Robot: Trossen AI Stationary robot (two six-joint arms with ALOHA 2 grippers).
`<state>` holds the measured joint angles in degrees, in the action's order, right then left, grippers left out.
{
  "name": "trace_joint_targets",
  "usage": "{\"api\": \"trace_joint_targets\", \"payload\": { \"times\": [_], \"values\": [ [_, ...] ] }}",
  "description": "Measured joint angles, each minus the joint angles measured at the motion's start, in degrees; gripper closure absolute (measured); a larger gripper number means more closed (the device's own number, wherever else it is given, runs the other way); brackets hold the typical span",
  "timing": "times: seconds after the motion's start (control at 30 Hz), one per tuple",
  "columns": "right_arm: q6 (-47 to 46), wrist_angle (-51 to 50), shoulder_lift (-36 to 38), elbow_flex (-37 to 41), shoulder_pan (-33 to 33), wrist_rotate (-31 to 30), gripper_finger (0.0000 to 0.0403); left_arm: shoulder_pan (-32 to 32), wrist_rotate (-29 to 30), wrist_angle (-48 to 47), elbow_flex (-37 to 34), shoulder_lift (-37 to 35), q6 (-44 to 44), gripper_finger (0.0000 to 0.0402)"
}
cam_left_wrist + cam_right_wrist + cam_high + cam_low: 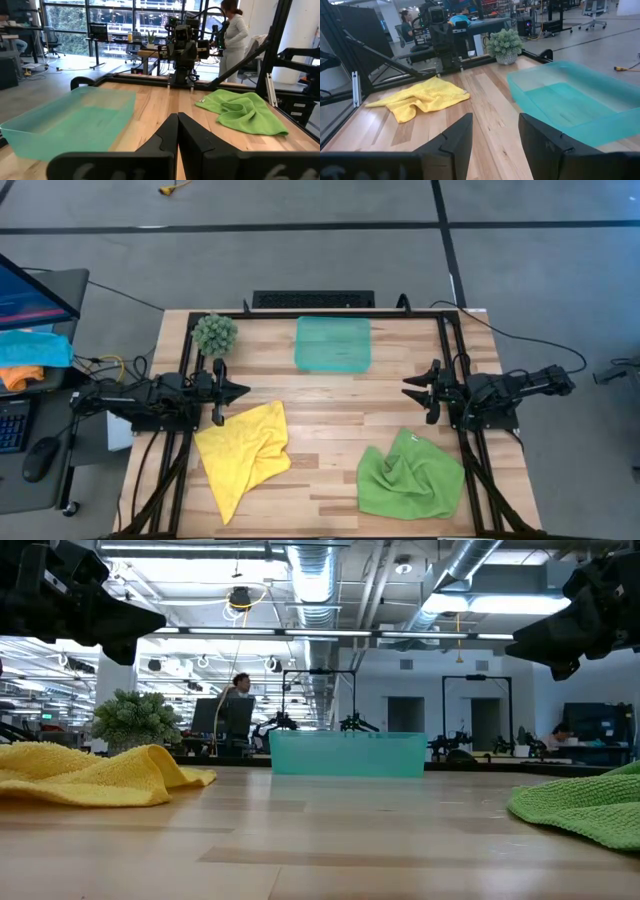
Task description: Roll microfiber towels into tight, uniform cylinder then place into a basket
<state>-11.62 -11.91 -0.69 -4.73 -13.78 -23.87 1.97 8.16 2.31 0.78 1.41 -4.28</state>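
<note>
Yellow towel crumpled near left; green towel near right; basket far centre. Left gripper clenched, right gripper spread, nothing grasped.

basket table rear-centre | 2 towels front: 1 left, 1 right

The wooden table carries a teal basket, a green potted plant beside it, and yellow and green towels nearer the front.
</note>
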Motion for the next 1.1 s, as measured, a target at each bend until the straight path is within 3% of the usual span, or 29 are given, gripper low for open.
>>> {"api": "trace_joint_targets", "payload": {
  "times": [0.27,0.53,0.93,1.1],
  "values": [
    [0.0,0.0,0.0,0.01,0.0,-0.01,0.0221,-0.01,-0.07,0.03,0.0,-0.01,-0.1,0.0401],
    [0.0,-0.02,0.0,0.02,-0.01,-0.01,0.0221,0.0,-3.01,-0.65,0.02,0.11,-7.01,0.0388],
    [0.0,-0.01,0.0,0.0,0.01,0.01,0.0221,-0.02,-3.69,-0.9,0.02,0.11,-6.53,0.0258],
    [0.0,-0.02,0.0,0.0,0.02,-0.01,0.0221,-0.01,-3.51,-0.85,0.02,0.11,-6.97,0.0223]
  ]
}}
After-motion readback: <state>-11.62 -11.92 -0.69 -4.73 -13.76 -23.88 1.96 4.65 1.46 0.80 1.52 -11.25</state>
